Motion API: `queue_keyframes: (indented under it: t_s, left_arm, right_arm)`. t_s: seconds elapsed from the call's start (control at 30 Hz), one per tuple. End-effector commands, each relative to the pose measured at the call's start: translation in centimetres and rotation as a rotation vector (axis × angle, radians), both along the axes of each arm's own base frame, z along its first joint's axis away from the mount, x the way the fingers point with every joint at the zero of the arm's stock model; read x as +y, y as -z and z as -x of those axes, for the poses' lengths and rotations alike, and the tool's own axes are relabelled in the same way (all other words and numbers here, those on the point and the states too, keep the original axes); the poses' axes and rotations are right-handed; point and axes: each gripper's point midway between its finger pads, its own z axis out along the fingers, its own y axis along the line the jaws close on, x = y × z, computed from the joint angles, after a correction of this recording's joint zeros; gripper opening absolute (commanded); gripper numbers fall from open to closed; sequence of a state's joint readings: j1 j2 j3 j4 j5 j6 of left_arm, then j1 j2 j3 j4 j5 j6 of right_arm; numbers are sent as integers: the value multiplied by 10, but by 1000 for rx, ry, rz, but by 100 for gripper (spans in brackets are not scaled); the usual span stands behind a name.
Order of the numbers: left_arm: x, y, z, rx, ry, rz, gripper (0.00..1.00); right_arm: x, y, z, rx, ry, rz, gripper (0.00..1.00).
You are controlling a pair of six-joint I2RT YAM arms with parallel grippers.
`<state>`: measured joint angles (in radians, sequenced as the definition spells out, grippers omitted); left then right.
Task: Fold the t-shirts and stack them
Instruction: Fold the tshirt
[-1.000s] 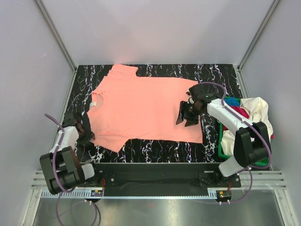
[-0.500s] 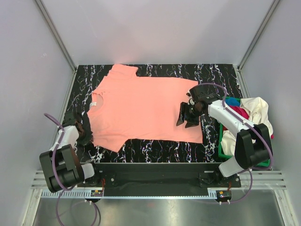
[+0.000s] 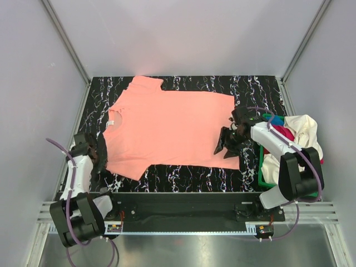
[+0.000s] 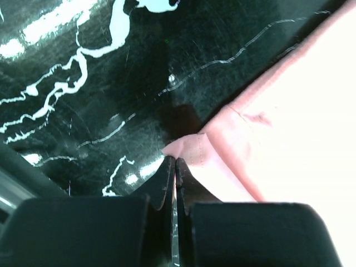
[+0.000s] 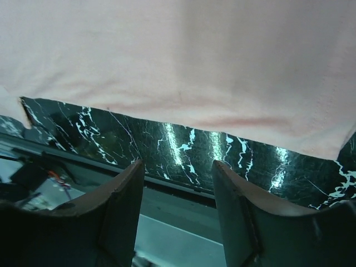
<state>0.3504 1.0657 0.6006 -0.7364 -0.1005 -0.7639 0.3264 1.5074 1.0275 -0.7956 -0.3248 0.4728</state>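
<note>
A salmon-pink t-shirt [image 3: 167, 128] lies spread flat on the black marble table [image 3: 253, 89], its neck and white label [image 3: 110, 123] to the left. My left gripper [image 3: 98, 157] is at the shirt's near-left sleeve. In the left wrist view its jaws [image 4: 174, 161] are pressed together, with the sleeve's hemmed corner [image 4: 189, 149] pinched at their tips. My right gripper [image 3: 227, 146] hovers over the shirt's near-right hem, open, with nothing between its fingers [image 5: 128, 189]. The right wrist view shows that hem [image 5: 222, 119] just beyond them. Cream-white [image 3: 303, 128], magenta [image 3: 285, 134] and blue [image 3: 274, 120] t-shirts are heaped at the right.
A green plastic basket [image 3: 260, 177] holding the heaped shirts stands at the table's right edge, close behind my right arm. Grey walls enclose the table on three sides. A dark rail [image 3: 178, 200] runs along the near edge.
My left gripper has closed on the sleeve corner, and the left arm has shifted slightly. My right gripper has moved right and nearer, from over the shirt body to its near-right hem, staying open.
</note>
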Motion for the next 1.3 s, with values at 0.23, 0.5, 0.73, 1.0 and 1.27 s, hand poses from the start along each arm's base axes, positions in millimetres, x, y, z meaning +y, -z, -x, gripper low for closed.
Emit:
queue_keyframes:
  t_s: [0.23,0.5,0.73,1.0,1.27]
  left_arm:
    - [-20,-47,-11,-90,85,-76,0]
    - [-39,-64,-8,-138,133,-82,0]
    - [-39,-73,0,-132,109,-89,0]
    - [-36,-96,0,-171,111,-113,0]
    - [-35,-108,5,-209,123,-126,0]
  right_arm:
    - [-77,26,18,126,379,63,57]
    - [-103,49,22,152,596,120,45]
    - [-108,72,22,181,608,162,43]
    - [-110,86,29,216,614,185,40]
    - [-107,93,38,241,589,176,23]
